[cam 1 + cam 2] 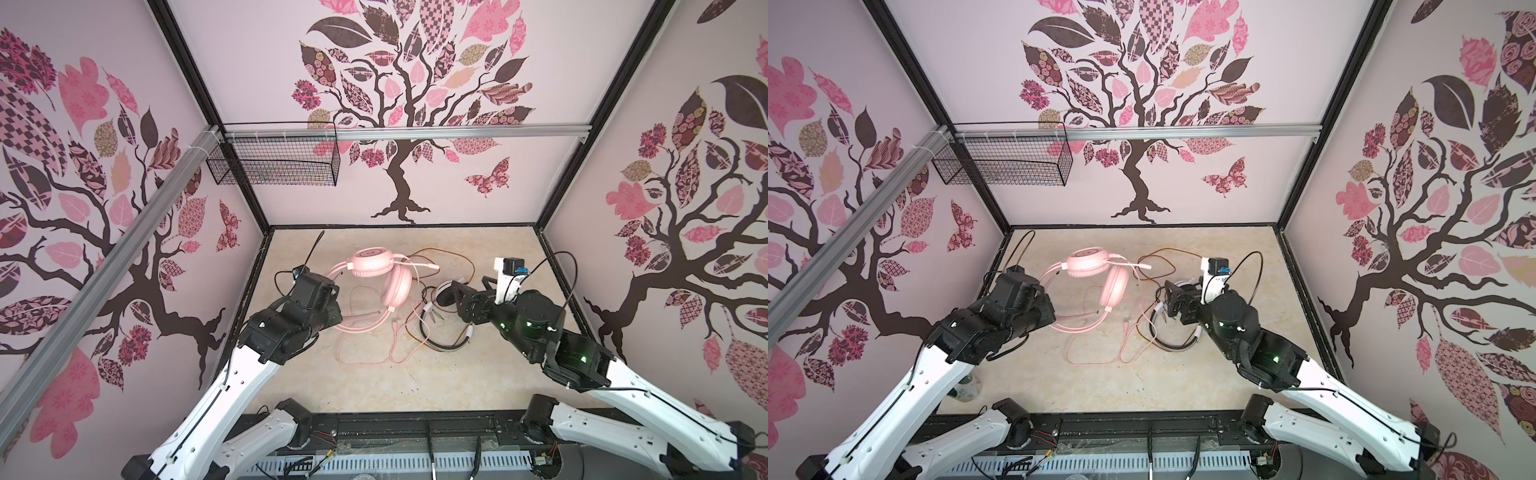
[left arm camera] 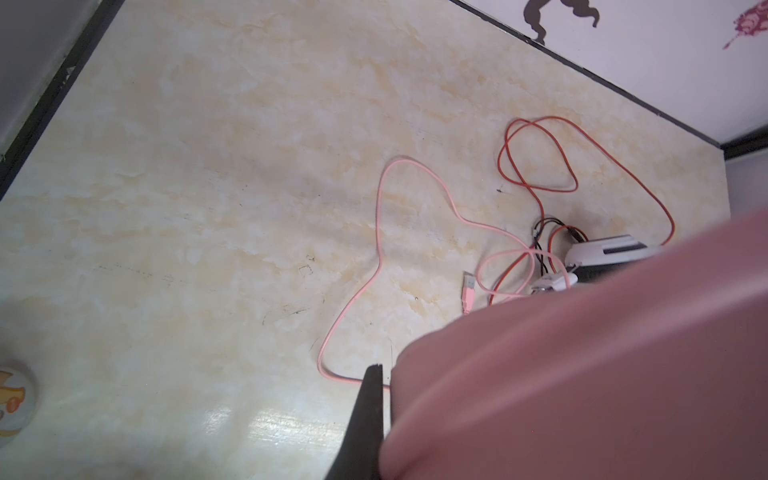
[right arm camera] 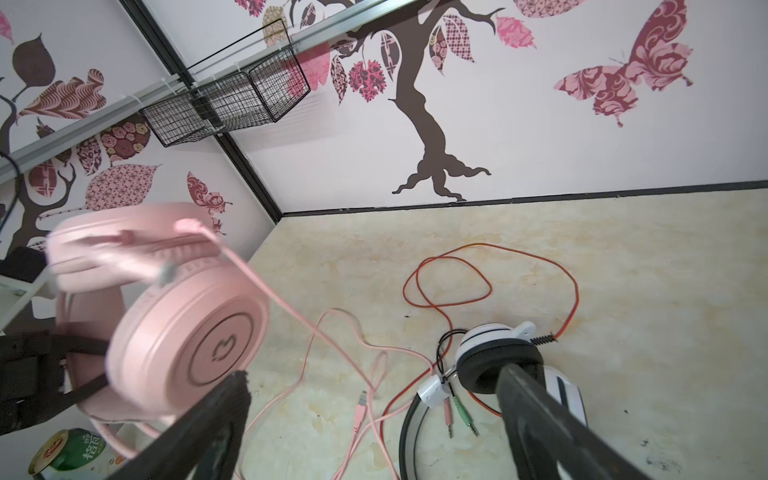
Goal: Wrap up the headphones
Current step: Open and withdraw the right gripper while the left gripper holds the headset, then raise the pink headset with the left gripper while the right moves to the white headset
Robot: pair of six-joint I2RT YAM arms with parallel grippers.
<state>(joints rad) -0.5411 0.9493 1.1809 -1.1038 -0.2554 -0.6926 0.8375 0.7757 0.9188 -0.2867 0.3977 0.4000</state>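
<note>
Pink plastic over-ear headset [image 1: 370,266] is clamped in our left gripper [image 1: 332,305] so its pink cable [image 2: 378,232] trails free for wrapping; our right gripper [image 3: 374,378] gapes empty.

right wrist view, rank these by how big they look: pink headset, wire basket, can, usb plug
1. pink headset, though it is closest to the camera, which inflates it
2. wire basket
3. can, partly cut off by the frame
4. usb plug
</note>
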